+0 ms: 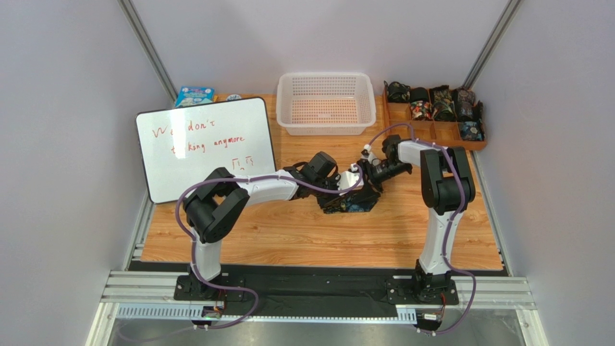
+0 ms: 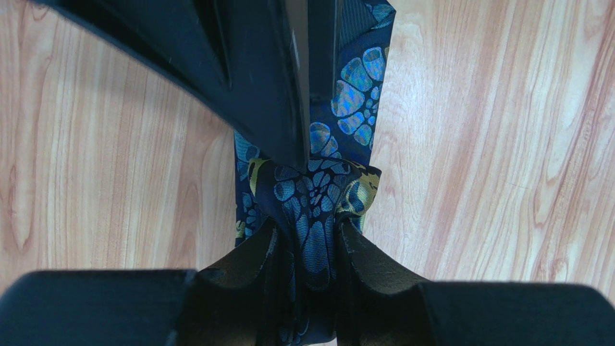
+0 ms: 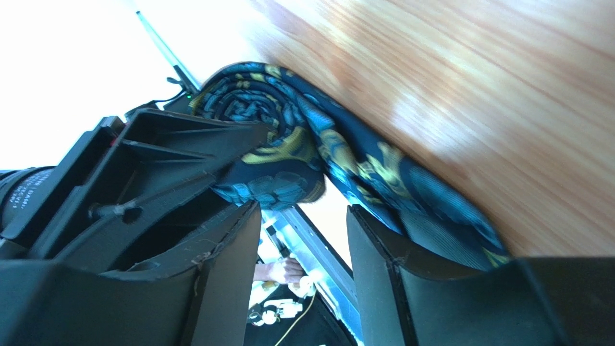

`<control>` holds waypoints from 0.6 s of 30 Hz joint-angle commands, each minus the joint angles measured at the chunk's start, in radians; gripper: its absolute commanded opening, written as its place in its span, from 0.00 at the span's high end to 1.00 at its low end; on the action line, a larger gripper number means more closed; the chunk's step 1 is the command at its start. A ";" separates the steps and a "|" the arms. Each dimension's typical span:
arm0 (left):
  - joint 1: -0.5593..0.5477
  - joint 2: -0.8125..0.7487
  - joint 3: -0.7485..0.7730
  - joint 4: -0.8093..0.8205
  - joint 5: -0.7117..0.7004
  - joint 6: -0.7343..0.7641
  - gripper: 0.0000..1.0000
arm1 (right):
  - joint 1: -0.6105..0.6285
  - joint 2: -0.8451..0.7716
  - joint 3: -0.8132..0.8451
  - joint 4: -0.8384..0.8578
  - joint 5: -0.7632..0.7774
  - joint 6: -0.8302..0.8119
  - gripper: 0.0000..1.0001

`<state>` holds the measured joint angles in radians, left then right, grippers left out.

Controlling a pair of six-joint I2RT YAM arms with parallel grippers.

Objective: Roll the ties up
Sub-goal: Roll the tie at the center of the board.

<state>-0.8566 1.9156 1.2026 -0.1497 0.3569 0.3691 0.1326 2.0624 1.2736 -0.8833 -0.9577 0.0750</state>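
arms: two, bases at the bottom of the top view, both reaching in to meet at frame centre over the table (image 1: 289,238). We read it as one to anchor and one to wind.
left gripper (image 2: 310,241): clenched on the tie (image 2: 354,79), pinching the bunched fold at bottom centre of its wrist view. We take it as the anchor that stops the coil springing loose.
tie: one in work, black with blue and yellow paisley, at centre of the top view. It is partly coiled, and its tail runs sideways over the wood.
right gripper (image 3: 302,213): released, jaws apart, with background showing through the gap. The coil sits just past its fingertips, upper left of its wrist view, with the tail passing behind one finger. Our guess is a regrasp for the next turn.
whiteboard (image 1: 206,148): one, left of centre, with red scribble.
basket (image 1: 325,128): one, white, top centre.
tray (image 1: 447,133): one, wooden and divided, top right, holding rolled ties (image 1: 442,103). We count at least four, maybe five, but they are too small to be sure. The compartments likely keep the rolls from unwinding.
box (image 1: 195,94): one, blue, top left behind the whiteboard.
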 commanded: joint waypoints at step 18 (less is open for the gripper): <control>0.013 0.036 0.009 -0.136 0.048 0.002 0.62 | 0.088 0.022 -0.042 0.149 0.033 0.046 1.00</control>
<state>-0.8482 1.9247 1.2190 -0.1837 0.3851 0.3687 0.2054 2.0624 1.2434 -0.7502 -1.0183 0.1463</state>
